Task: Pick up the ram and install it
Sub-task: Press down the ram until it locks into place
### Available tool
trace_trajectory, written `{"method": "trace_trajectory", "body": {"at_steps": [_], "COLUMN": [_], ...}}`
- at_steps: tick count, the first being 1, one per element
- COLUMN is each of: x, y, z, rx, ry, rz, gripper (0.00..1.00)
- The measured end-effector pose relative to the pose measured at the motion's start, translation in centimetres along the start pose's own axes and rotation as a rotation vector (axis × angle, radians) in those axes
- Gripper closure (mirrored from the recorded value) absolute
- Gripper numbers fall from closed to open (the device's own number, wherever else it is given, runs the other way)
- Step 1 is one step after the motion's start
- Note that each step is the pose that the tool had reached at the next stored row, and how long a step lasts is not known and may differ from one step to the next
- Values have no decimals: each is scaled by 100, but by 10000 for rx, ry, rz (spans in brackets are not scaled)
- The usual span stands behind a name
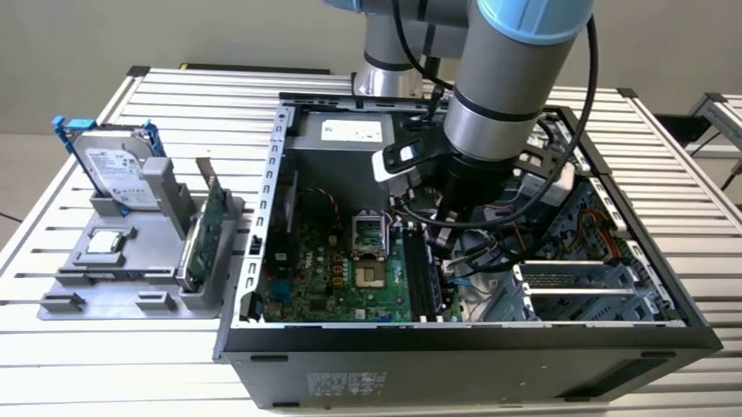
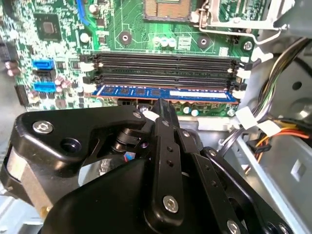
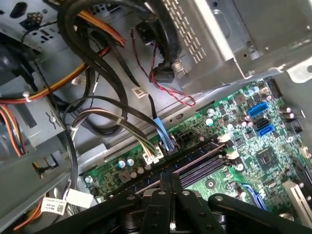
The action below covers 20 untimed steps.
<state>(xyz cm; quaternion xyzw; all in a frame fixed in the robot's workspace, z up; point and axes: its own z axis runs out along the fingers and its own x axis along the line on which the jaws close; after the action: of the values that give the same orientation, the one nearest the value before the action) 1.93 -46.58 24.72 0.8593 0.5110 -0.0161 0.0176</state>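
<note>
Mid-frame in the second wrist view, my gripper [image 2: 163, 109] looks shut and empty beside the ram [image 2: 161, 92] sitting in the lowest black slot [image 2: 161, 80]; any tilt risks uneven seating.

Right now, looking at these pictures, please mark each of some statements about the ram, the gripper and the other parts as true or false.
1. The ram lies along a slot of the motherboard, beside the empty black slots. True.
2. The gripper is outside the case, above the hard drive. False: it is down inside the case, its tips right at the ram.
3. The hard drive stands in the grey holder on the exterior view's left. True.
4. The green card lies flat on the motherboard. False: the green card stands on edge in the grey holder, outside the case.
5. All the black slots hold sticks. False: only the ram is in a slot.
</note>
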Motion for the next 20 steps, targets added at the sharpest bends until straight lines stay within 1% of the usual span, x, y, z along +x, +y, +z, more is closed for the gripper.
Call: {"method": "trace_trajectory", "body": {"at_steps": [20], "x": [-6], "y": [-12], "z": [13], "rx": [-118], "ry": [57], "rz": [-2820], "gripper": [100]}}
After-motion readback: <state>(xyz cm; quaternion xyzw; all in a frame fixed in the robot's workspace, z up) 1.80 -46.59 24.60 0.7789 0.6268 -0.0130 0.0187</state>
